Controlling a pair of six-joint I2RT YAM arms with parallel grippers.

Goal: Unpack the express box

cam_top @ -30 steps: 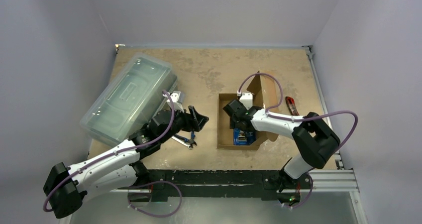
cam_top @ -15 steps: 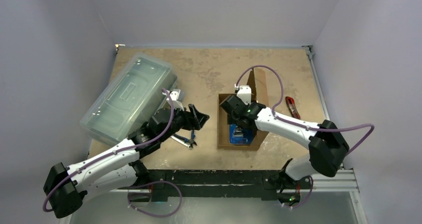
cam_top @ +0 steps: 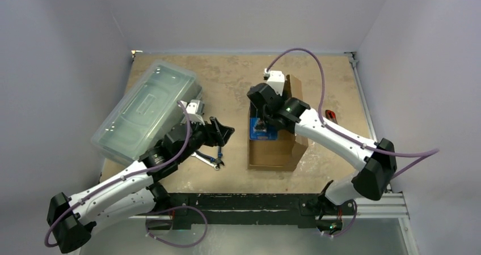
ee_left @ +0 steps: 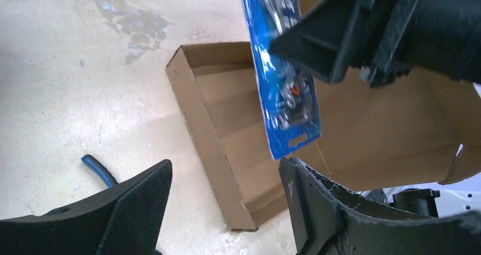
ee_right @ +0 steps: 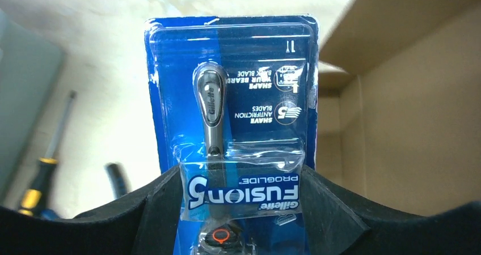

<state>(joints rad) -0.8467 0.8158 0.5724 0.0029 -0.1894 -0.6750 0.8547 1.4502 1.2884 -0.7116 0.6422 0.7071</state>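
brown cardboard box [cam_top: 275,153] lies open on the table [cam_top: 238,85], right of centre. my right hand [cam_top: 262,122] pinches a blue razor pack [ee_right: 232,113], held above the box's far end. my left hand [cam_top: 225,135] is spread, hovering just left of the box, near a small tool [cam_top: 209,160].

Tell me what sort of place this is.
Probably a robot lab test cell: left arm and right arm bolted to a rail at the table edge, bare walls closing it in, staged props like the box, bin and razor pack.
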